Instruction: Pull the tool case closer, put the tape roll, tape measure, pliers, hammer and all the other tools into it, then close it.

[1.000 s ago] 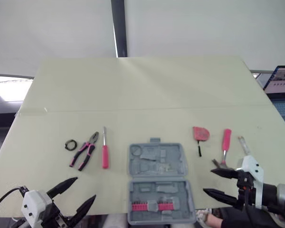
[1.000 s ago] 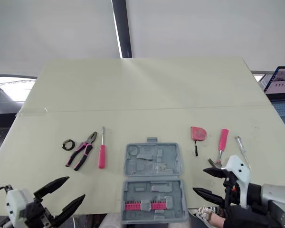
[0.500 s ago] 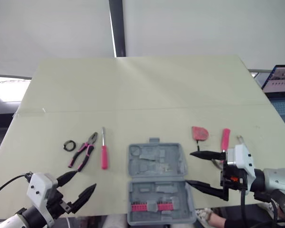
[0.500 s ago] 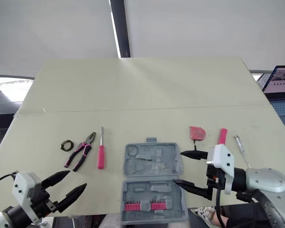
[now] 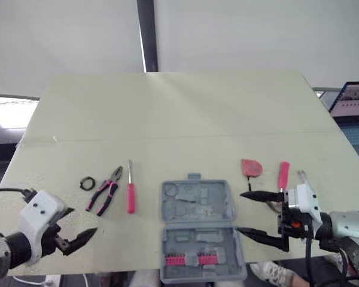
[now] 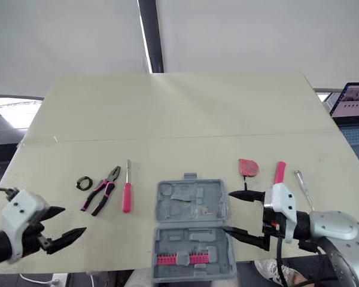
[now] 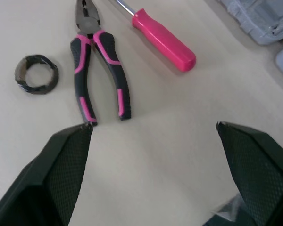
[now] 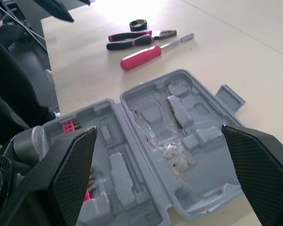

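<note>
I'm seeing the right gripper (image 5: 241, 211) with its jaws spread wide and gripping nothing. It is hanging at the right edge of the case (image 5: 167, 209), level with the hinge, and I can't tell whether a finger is touching it. The left gripper (image 5: 82, 220) is hovering over the counter's (image 5: 179, 113) near left corner, jaws likewise released and empty, with the pliers (image 7: 96, 70) lying just ahead of them.

The case is sitting at the near middle of the counter, opened flat. It is grey plastic, both halves moulded into shaped recesses, with a latch tab sticking out from the far edge. A row of pink bits (image 5: 191, 260) is sitting in the near half; the far half's recesses are holding nothing that I can make out.

Left of the case a pink-handled screwdriver (image 5: 131, 194) is lying, then the pink-and-black pliers, then the small dark tape roll (image 5: 87, 182), all apart from one another. To the right, beyond the right gripper, the red tape measure (image 5: 252, 168), the pink-handled hammer (image 5: 283, 176) and a thin tool (image 5: 303, 177) are lying side by side.
</note>
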